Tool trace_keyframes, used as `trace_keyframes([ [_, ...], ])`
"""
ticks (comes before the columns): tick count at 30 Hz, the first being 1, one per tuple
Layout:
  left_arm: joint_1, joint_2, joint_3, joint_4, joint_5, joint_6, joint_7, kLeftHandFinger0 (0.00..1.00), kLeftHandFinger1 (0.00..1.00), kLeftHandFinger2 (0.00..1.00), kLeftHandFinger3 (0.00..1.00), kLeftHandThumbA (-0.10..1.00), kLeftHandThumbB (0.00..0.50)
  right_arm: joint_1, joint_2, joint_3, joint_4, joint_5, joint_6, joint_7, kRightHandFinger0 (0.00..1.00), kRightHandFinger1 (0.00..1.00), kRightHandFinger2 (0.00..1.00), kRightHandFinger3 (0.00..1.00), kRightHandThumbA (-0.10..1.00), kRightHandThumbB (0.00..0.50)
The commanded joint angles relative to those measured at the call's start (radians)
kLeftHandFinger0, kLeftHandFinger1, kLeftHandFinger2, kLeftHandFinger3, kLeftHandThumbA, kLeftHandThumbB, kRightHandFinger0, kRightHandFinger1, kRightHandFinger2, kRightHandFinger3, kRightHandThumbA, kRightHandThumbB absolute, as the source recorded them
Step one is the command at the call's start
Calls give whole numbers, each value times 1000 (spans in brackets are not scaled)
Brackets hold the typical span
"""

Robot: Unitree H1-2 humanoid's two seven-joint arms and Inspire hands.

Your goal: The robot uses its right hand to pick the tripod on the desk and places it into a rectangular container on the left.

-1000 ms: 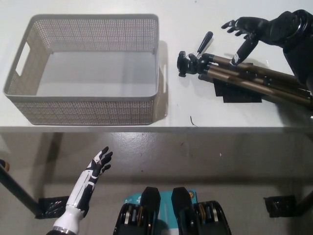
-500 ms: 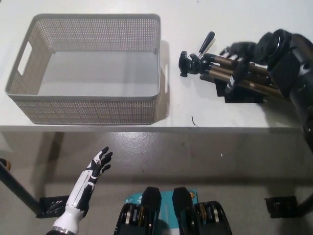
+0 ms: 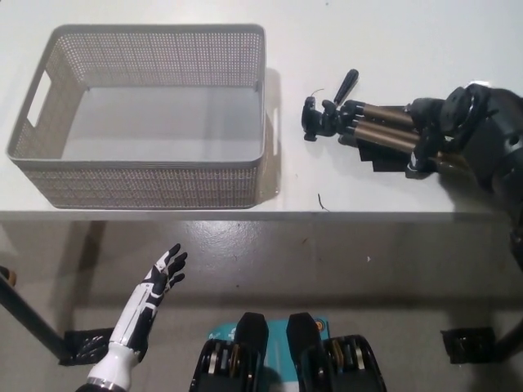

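Observation:
The tripod (image 3: 359,122) lies on the white desk (image 3: 368,41), black head and handle pointing left, bronze legs running right. My black right hand (image 3: 437,135) is wrapped over the legs, fingers curled around them. The legs' far ends are hidden under the hand and arm. The grey mesh rectangular container (image 3: 147,114) stands empty at the left of the desk, a short gap from the tripod head. My white left hand (image 3: 159,282) rests open below the desk's front edge, at lower left.
A black flat patch (image 3: 388,159) lies on the desk under the tripod legs. A small dark scrap (image 3: 323,202) sits near the desk's front edge. Below the desk are grey floor and dark table feet (image 3: 82,343).
My right hand came down from above the tripod onto its legs and closed around them. The tripod shifted slightly to the right. The left hand stayed put.

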State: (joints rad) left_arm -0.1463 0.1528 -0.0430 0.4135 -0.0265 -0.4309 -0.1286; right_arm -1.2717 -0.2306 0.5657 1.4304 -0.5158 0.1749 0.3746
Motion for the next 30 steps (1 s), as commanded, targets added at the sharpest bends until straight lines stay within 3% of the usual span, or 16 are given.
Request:
trace_keyframes([
  [1,-6,9,12,-15,-23,-39,-26,1000,1000,1000,1000,1000,500,80,-10,10,10,-37,30,-272,905,1000,1000,1000,512,323],
  [2,-7,10,11,-16,-20,-39,-24,1000,1000,1000,1000,1000,500,92,-15,16,8,-45,1,-325,677,778,870,1000,333,268],
  [3,-8,11,10,-20,-15,-39,-21,1000,1000,1000,1000,1000,500,106,-19,21,2,-55,-29,-418,382,454,570,968,29,231],
  [4,-10,11,10,-22,-13,-39,-19,1000,1000,1000,1000,1000,500,117,-23,6,-3,-45,-60,-494,187,265,402,821,-94,254],
  [5,-9,11,10,-22,-15,-39,-20,1000,1000,1000,1000,1000,500,121,-24,-1,-4,-39,-73,-515,67,155,292,674,-100,243],
  [6,-9,10,10,-22,-20,-39,-23,1000,1000,1000,1000,1000,500,127,-27,-20,-7,-22,-103,-546,3,74,217,522,-100,229],
  [10,-22,13,14,-16,-35,-39,-27,1000,1000,1000,1000,1000,500,118,-23,-55,-11,11,-167,-577,0,79,215,466,-100,233],
  [13,-19,16,10,-20,-19,-39,-23,1000,1000,1000,1000,1000,500,115,-23,-87,-15,35,-211,-587,0,1,98,182,-100,235],
  [14,-19,17,10,-23,-14,-39,-22,1000,1000,1000,1000,1000,500,112,-22,-90,-17,34,-218,-600,0,14,112,166,-100,208],
  [16,-16,16,9,-23,-10,-39,-19,1000,1000,1000,1000,1000,500,110,-21,-93,-16,31,-215,-602,0,306,630,501,-100,180],
  [17,-21,15,12,-18,-12,-39,-18,1000,1000,1000,1000,1000,500,103,-21,-99,-16,33,-222,-618,0,398,811,711,-100,171],
  [18,-19,16,11,-18,-7,-39,-15,1000,1000,1000,1000,1000,500,101,-20,-102,-17,33,-224,-621,0,470,912,877,-100,162],
  [19,-7,16,11,-20,-16,-39,-22,1000,1000,1000,1000,1000,500,105,-21,-104,-20,32,-237,-629,20,519,962,963,-100,166],
  [23,-4,15,9,-20,-12,-39,-19,1000,1000,1000,1000,1000,500,88,-33,-109,-30,24,-283,-667,31,530,951,997,-100,159],
  [28,2,13,9,-21,-7,-39,-12,1000,1000,1000,1000,1000,500,38,-41,-141,-46,40,-293,-659,29,499,907,887,-100,177],
  [30,14,15,10,-26,-9,-39,-14,1000,1000,1000,1000,1000,500,25,-42,-152,-55,42,-305,-669,0,477,938,918,-100,134],
])
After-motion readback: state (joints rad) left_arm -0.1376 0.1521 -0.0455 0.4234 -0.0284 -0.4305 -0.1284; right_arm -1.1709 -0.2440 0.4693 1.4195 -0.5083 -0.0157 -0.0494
